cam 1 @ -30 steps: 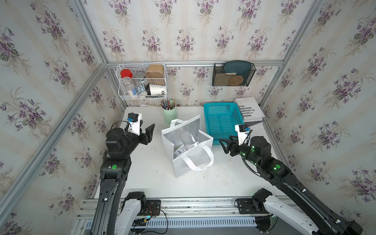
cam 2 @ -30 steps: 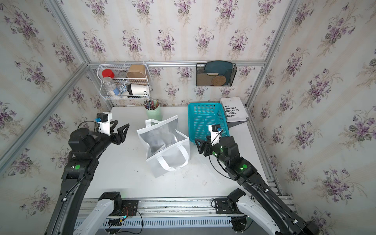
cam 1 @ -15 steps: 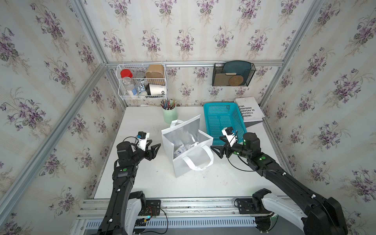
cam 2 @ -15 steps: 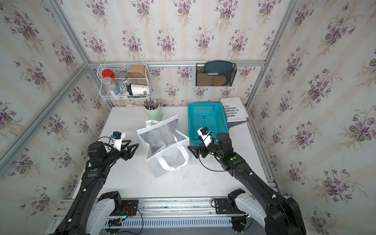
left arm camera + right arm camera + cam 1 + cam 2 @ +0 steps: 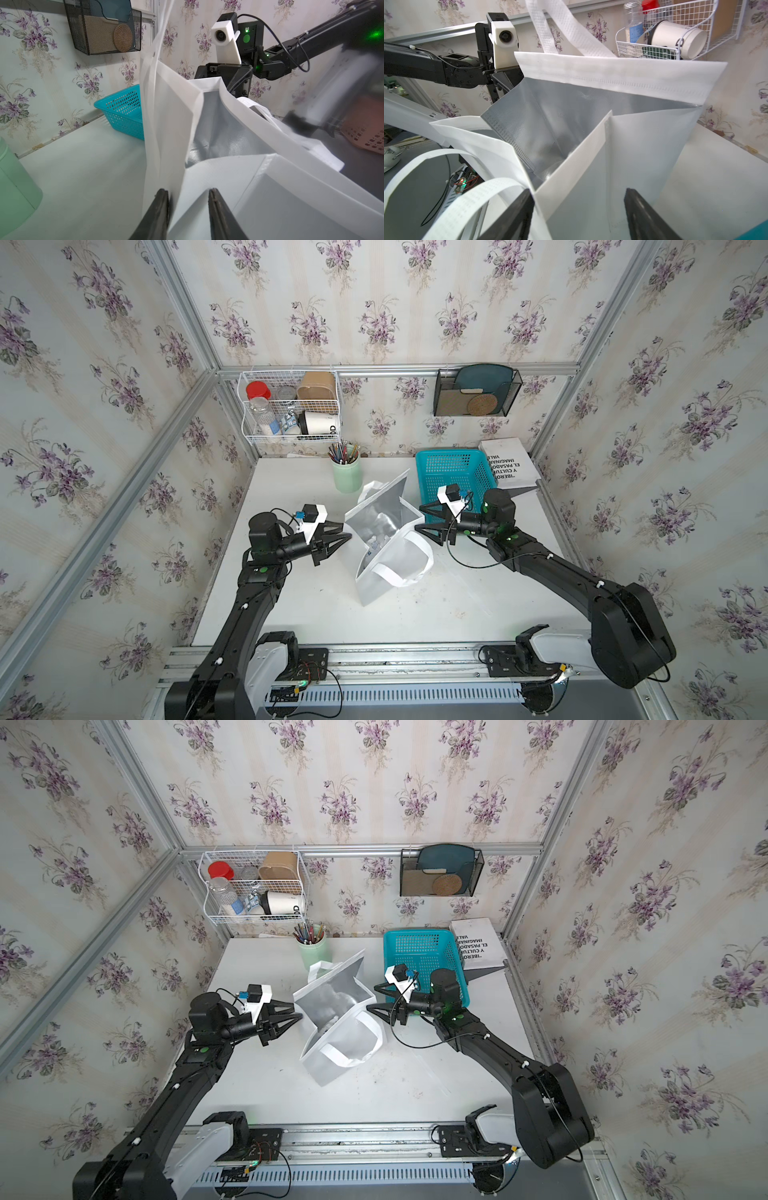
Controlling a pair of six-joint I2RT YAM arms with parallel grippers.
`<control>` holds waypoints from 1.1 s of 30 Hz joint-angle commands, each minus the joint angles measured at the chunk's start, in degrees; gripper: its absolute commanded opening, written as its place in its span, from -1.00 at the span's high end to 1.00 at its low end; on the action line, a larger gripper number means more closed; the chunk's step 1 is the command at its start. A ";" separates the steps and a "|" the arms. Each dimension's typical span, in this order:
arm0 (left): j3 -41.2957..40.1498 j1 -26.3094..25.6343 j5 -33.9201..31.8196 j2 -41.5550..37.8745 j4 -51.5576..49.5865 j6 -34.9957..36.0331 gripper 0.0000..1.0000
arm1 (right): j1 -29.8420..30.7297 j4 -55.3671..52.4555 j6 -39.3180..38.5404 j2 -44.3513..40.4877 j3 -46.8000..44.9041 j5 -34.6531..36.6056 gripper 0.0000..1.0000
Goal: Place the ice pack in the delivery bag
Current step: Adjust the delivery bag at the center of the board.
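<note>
Now nearer than before, left gripper [image 5: 346, 530] and right gripper [image 5: 419, 516], both parted, at the delivery bag [image 5: 374, 585] rim.

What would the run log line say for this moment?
left tool: open, astride delivery bag rim | right tool: open, astride opposite rim | mouth: open

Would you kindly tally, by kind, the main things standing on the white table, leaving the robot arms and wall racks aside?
Bags: 1, the delivery bag
Baskets: 1, the turquoise basket
Cups: 1, the green pencil cup
Books: 1, the white book
Total: 4
</note>
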 commanded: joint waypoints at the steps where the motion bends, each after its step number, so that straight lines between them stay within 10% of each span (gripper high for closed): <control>1: -0.56 -0.08 0.37 -2.65 -6.42 5.37 0.56 | 0.69 -0.52 -0.73 0.55 0.71 -3.95 -0.24; 12: 3.85 -0.09 -2.00 -1.04 -14.46 13.00 0.80 | 1.11 -1.33 1.49 2.42 4.48 1.96 0.89; 19: 4.68 -0.10 -2.05 -0.32 -12.53 13.05 0.63 | 2.01 5.07 16.89 -1.29 2.68 18.83 1.00; 33: 6.30 -0.52 3.74 -2.95 -20.19 10.35 -0.24 | 9.79 5.97 21.42 0.86 0.61 31.91 1.00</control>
